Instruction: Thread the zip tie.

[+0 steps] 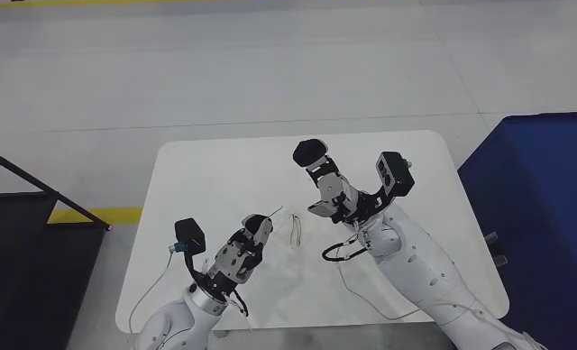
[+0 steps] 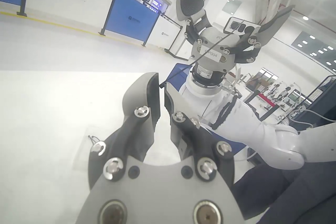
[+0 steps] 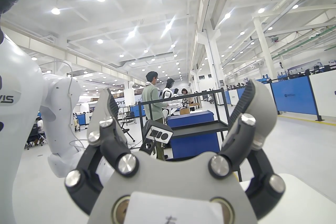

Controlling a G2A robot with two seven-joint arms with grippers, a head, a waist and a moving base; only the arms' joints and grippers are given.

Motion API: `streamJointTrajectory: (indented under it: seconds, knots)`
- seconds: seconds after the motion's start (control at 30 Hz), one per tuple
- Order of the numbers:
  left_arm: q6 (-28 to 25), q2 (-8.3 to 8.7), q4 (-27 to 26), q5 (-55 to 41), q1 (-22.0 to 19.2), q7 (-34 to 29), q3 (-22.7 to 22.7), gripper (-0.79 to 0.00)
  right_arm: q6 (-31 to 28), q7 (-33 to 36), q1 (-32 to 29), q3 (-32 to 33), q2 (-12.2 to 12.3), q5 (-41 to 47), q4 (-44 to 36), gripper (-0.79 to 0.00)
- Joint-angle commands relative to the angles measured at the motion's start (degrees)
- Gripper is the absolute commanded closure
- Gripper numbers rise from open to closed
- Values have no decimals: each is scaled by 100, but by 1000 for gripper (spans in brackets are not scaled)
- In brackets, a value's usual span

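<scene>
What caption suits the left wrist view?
Left gripper pinches a thin black zip tie, its free end pointing at the open right gripper beyond.

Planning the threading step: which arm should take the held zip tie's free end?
Right. The right jaws stand open, empty, near the free tip; left jaws are shut on the zip tie.

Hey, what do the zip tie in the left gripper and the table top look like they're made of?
The zip tie is a thin black strip, probably flexible plastic such as nylon: it juts from the left gripper in a slight bend. The table has a smooth, white, matte top, perhaps laminate or painted board; the look doesn't settle which.
</scene>
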Motion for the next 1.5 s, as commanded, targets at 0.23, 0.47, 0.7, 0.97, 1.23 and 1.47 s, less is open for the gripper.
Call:
streamJointTrajectory:
  seconds: [0.23, 0.47, 0.7, 0.97, 1.23, 1.47]
  knots:
    - [0, 0, 0, 0, 0, 0, 0, 0, 0, 0, 0, 0, 0, 0, 0, -785]
    - [151, -6, -60, 247, -42, 157, -43, 0, 68, 676, -46, -30, 27, 305, 56, -785]
    - [873, -53, -208, 1709, 128, 1570, -24, 0, 964, 3807, 14, 115, 306, 2704, -32, -785]
    - [1401, -89, -121, 2327, 245, 2357, 14, 0, 3099, 6153, -128, 890, 611, 5027, -559, -785]
    - [1800, -75, -234, 3307, 174, 2650, -136, 0, 4303, 7023, -71, 768, 603, 5931, -701, -785]
    - [4534, -154, 151, 6082, 74, 3619, -160, 0, 7044, 8855, 255, 1176, 732, 7155, -535, -785]
